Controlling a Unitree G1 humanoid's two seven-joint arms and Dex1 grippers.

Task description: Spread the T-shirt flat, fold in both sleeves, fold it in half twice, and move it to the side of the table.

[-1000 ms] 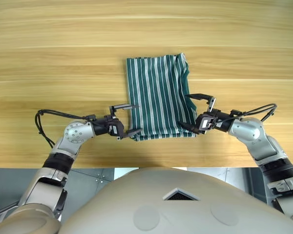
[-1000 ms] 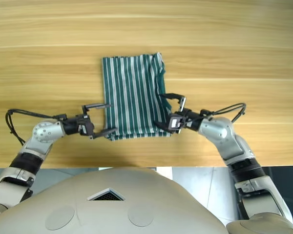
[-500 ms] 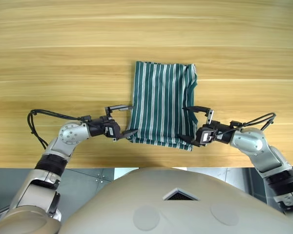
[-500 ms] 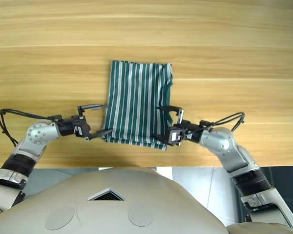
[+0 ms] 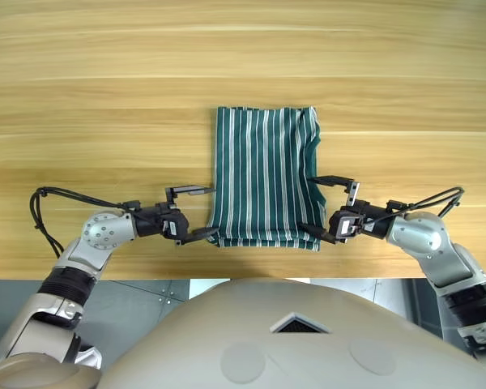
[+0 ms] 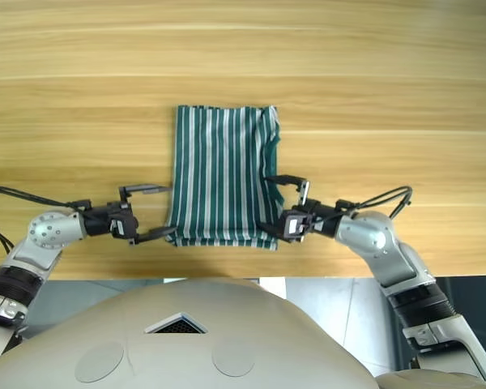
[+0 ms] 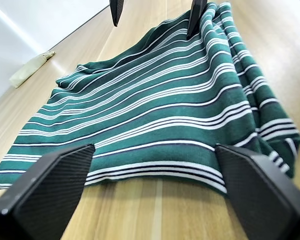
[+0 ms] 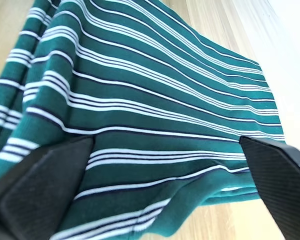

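The folded striped T-shirt [image 5: 263, 174] was judged soft, light and limp. The left pincer [image 5: 201, 213] and right pincer [image 5: 314, 205] were spread beside its near corners, where hold was advised.

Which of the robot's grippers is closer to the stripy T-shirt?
Right. The right gripper straddles the near right corner of the T-shirt; the left gripper just meets its near left edge.

Pretty bright, even overhead light here. The table [image 5: 105, 81] has a mild sheen, and the T-shirt [image 5: 263, 174] throws just a thin soft shadow along its edge.
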